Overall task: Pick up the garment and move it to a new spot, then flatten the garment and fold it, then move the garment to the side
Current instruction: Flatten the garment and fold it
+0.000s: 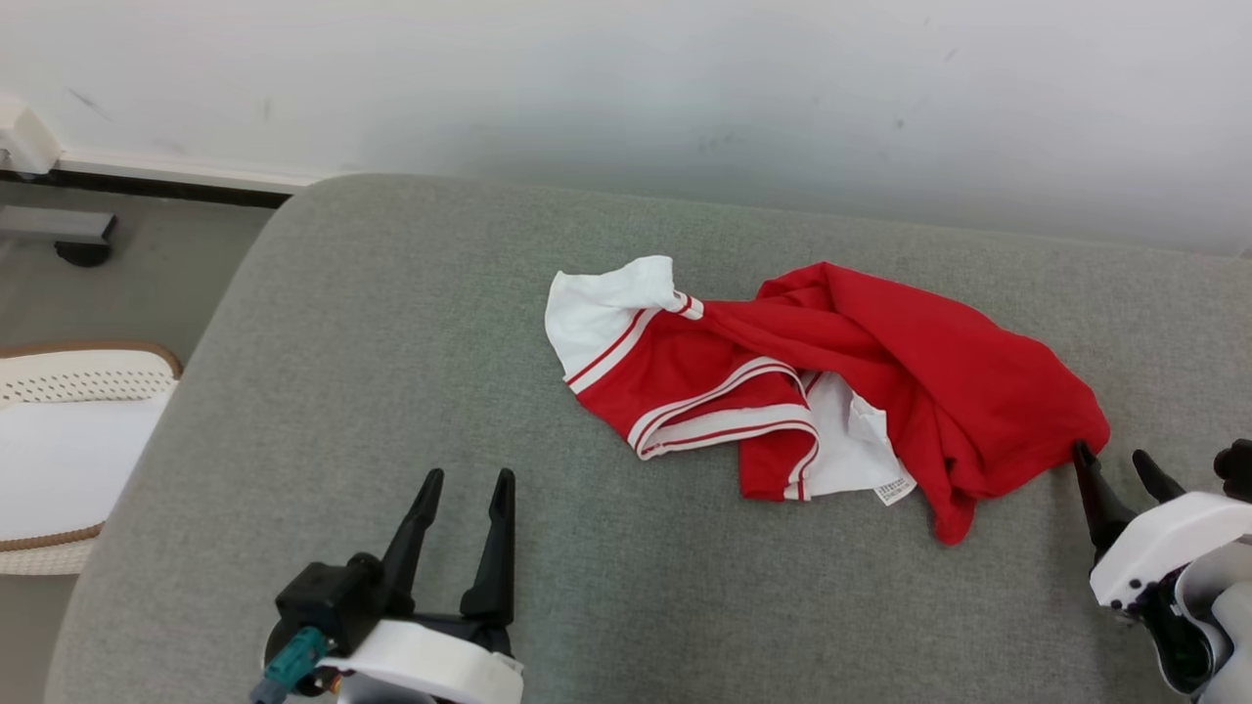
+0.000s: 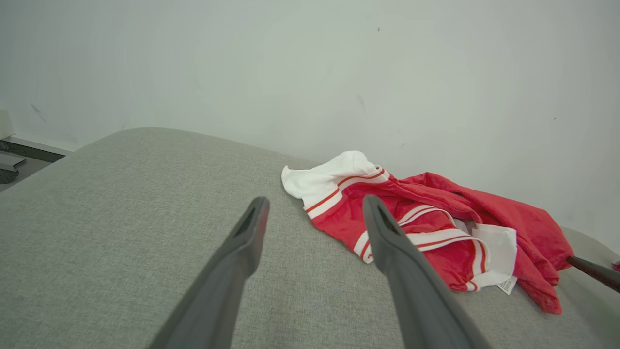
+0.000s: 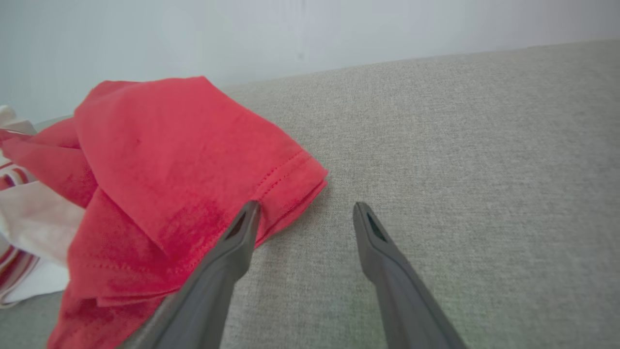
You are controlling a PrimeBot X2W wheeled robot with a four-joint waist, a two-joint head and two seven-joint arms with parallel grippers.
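The right gripper (image 1: 1113,458) is set wide and empty with one finger at the red hem of the crumpled garment (image 1: 880,391), lying right of centre toward the far edge of the grey padded surface (image 1: 391,342), apparently for a corner pickup, while the left gripper (image 1: 468,479), also wide, is parked well apart.

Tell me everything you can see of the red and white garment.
The garment is red knit cloth with white panels and red-and-white striped trim, and a small white label shows. It lies crumpled, bunched in folds, on the grey fabric cushion, right of centre in the head view. The open right hand sits at its right hem corner with one finger at the edge. Nothing grips it.
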